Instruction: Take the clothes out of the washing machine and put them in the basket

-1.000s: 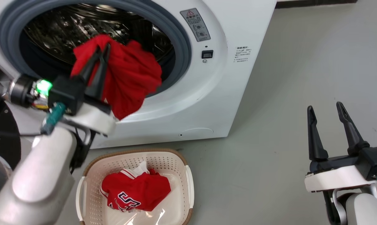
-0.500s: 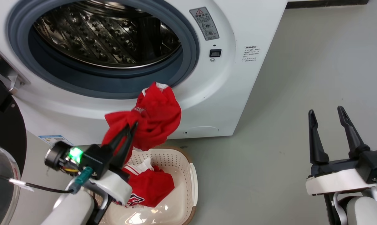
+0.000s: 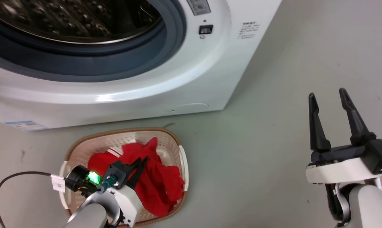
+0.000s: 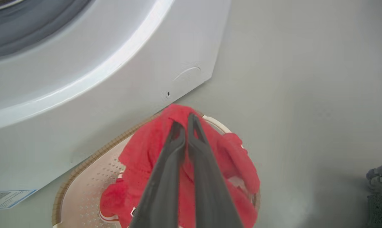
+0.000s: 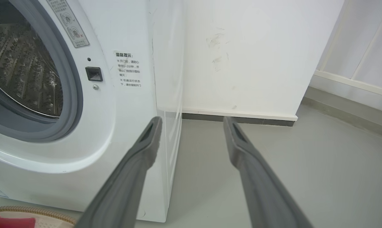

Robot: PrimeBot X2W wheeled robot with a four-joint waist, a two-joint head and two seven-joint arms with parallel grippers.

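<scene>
Left gripper (image 3: 143, 161) is coming down above the basket (image 3: 121, 130), its two long dark fingers pressed together and pinching a fold of the clothes (image 3: 159, 180). In the left wrist view the gripper (image 4: 184, 122) has bright red cloth (image 4: 232, 148) bunched up to a soft peak around its tips. The clothes lie crumpled and loose inside the basket, one edge close to the right-hand wall, and a bit of red-and-white striped trim (image 3: 114, 152) peeks out at the back. The basket is a rounded rectangle of cream plastic, walls dotted with small holes, with a brown woven rim (image 4: 92, 158), and it sits on the smooth grey floor (image 3: 273, 142) just in front of the washing machine (image 3: 178, 79). That's glossy white, with a curved front, a matte grey gasket (image 3: 165, 41) and a dimpled steel drum (image 5: 16, 69). Off to the side, the right gripper (image 3: 326, 95) hangs over bare floor, tapered fingers spread wide, nothing between them (image 5: 191, 120).
</scene>
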